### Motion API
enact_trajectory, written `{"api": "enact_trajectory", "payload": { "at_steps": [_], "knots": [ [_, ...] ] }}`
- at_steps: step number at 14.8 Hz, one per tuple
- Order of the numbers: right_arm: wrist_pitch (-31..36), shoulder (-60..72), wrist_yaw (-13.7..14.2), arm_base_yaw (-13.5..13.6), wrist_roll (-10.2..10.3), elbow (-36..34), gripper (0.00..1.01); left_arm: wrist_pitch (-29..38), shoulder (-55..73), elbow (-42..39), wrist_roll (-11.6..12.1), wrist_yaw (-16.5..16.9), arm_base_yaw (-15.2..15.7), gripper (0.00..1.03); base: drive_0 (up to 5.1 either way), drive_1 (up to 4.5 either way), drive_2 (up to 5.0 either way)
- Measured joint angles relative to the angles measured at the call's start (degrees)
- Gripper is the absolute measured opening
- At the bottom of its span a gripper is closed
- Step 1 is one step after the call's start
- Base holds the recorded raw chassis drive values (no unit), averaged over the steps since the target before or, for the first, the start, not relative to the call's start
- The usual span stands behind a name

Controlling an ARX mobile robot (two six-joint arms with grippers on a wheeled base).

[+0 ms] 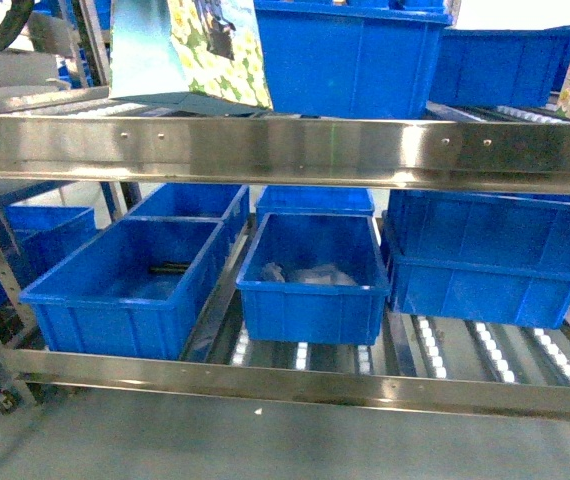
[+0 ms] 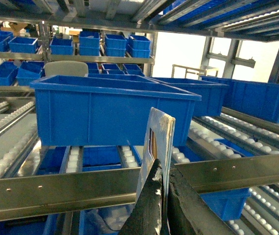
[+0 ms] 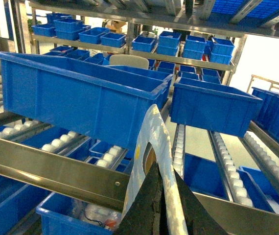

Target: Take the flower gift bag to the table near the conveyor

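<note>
The conveyor [image 1: 285,150] has a frame of bright brushed steel, shiny enough to carry blurred reflections, with small screw heads along its front rail. Its rollers [image 1: 490,350] look like smooth white plastic. The bins [image 1: 310,275] are moulded blue plastic with a slight sheen and smooth walls. The flower gift bag [image 1: 200,50] appears to be glossy printed paper, its teal side panel plain and smooth; in the wrist views its edge [image 2: 156,142] looks like thin coated card. The left claw [image 2: 161,205] and right claw [image 3: 161,205] have matt black fingers, dull and slightly rough.
</note>
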Motion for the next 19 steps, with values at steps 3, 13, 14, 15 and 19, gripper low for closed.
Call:
{"api": "enact_trajectory", "payload": {
  "at_steps": [3, 13, 14, 15, 19],
  "knots": [
    [0.1, 0.0, 0.0, 0.0, 0.0, 0.0, 0.02, 0.0, 0.0, 0.0, 0.0, 0.0, 0.0, 0.02, -4.7, 2.62, 2.6],
    [0.0, 0.0, 0.0, 0.0, 0.0, 0.0, 0.02, 0.0, 0.0, 0.0, 0.0, 0.0, 0.0, 0.02, -4.8, 2.51, 2.5],
    [0.2, 0.0, 0.0, 0.0, 0.0, 0.0, 0.02, -0.1, 0.0, 0.0, 0.0, 0.0, 0.0, 0.02, -4.9, 2.46, 2.5],
    [0.1, 0.0, 0.0, 0.0, 0.0, 0.0, 0.02, 0.1, 0.0, 0.0, 0.0, 0.0, 0.0, 0.02, -5.1, 2.3, 2.3],
    [0.0, 0.0, 0.0, 0.0, 0.0, 0.0, 0.02, 0.0, 0.0, 0.0, 0.0, 0.0, 0.0, 0.02, -4.8, 1.62, 3.1]
  ]
}}
